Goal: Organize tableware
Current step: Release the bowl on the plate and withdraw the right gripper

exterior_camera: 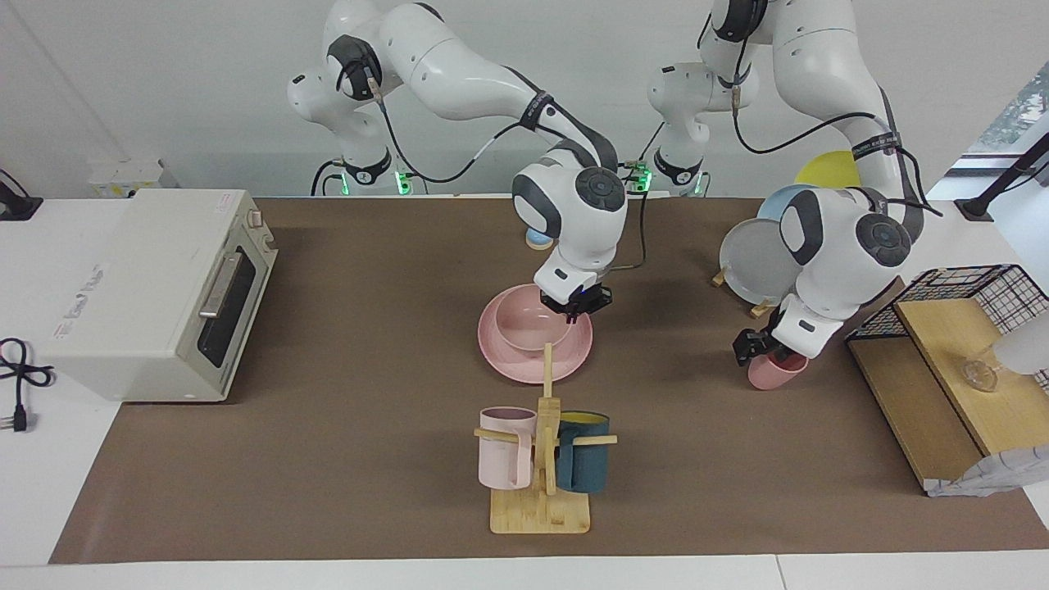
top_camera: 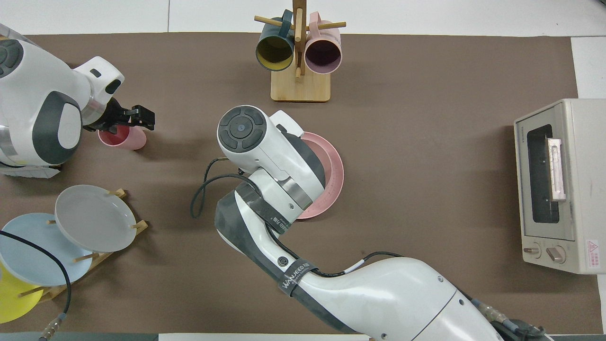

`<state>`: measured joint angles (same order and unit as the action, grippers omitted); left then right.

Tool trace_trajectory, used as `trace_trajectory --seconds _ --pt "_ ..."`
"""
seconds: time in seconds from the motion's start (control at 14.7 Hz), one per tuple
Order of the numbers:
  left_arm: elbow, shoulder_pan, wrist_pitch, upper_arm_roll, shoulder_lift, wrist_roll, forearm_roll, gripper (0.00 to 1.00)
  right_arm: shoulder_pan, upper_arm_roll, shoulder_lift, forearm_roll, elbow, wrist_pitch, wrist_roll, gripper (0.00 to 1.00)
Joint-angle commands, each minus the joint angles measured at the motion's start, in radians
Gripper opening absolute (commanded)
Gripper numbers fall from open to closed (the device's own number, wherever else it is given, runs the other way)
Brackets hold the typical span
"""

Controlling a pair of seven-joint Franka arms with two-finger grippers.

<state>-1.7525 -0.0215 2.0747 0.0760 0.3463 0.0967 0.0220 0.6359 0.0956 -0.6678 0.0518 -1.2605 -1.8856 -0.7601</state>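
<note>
Covering the tabletop [exterior_camera: 328,459] is a matte brown sheet, with white bare surface at its edges and a plain white wall at the robots' end. Just under the right hand [exterior_camera: 580,307] a deep matte pink bowl [exterior_camera: 533,326] sits on a wide flat pink plate [exterior_camera: 500,356] in the middle of the sheet; the hand is at the bowl's rim, and I cannot tell whether its fingers are parted or closed. The left hand [exterior_camera: 758,348] is at the rim of a small tapered pink cup [exterior_camera: 774,373], which stands on the sheet toward the left arm's end; its grip on the cup cannot be told either. Near the left hand a slatted wooden rack [top_camera: 106,255] props smooth grey [top_camera: 92,218], blue [top_camera: 28,255] and yellow plates [top_camera: 12,298] on edge, and a black wire basket [exterior_camera: 975,287] rests over pale wooden boards. Farther from the robots than the right hand, a bamboo peg stand [exterior_camera: 541,512] carries a pale pink mug [exterior_camera: 504,447] and a dark teal mug [exterior_camera: 583,463]. A boxy cream toaster oven [exterior_camera: 156,295] with a glass door sits toward the right arm's end.
</note>
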Motion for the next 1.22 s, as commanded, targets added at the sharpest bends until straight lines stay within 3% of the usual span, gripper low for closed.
trace_trajectory --seconds 0.0,0.07,0.27,0.41,0.61,0.75,0.88,1.02,1.16 --pt "-0.050 0.009 0.047 -0.002 -0.018 -0.006 0.009 0.10 -0.013 0.010 0.033 -0.027 -0.043 -0.018 -0.021 0.31" --pt "-0.044 0.015 0.039 -0.001 -0.018 -0.006 0.009 0.00 -0.021 0.009 0.033 -0.055 -0.031 -0.004 -0.022 0.49" --pt "-0.018 0.015 0.027 -0.002 -0.013 -0.006 0.006 0.00 -0.039 0.001 0.053 -0.049 0.057 0.126 -0.007 0.58" --pt "0.036 0.015 -0.031 -0.001 -0.015 -0.006 0.003 0.00 -0.132 0.007 0.124 -0.058 0.069 0.160 0.022 0.59" --pt "0.183 -0.002 -0.210 0.004 -0.015 0.017 0.010 0.00 -0.255 0.006 0.244 -0.069 0.061 0.276 0.172 0.79" --pt "0.296 -0.043 -0.338 0.010 -0.013 0.117 0.012 0.00 -0.336 0.004 0.312 -0.070 0.058 0.377 0.267 1.00" --pt "0.390 -0.124 -0.450 0.010 -0.004 0.237 0.024 0.00 -0.408 0.001 0.365 -0.053 0.021 0.446 0.373 1.00" --pt "0.441 -0.204 -0.475 0.008 0.000 0.375 0.039 0.00 -0.453 -0.032 0.413 -0.049 -0.046 0.459 0.456 1.00" --pt "0.484 -0.311 -0.469 0.008 0.019 0.503 0.045 0.00 -0.458 -0.089 0.509 -0.050 -0.208 0.412 0.490 1.00"
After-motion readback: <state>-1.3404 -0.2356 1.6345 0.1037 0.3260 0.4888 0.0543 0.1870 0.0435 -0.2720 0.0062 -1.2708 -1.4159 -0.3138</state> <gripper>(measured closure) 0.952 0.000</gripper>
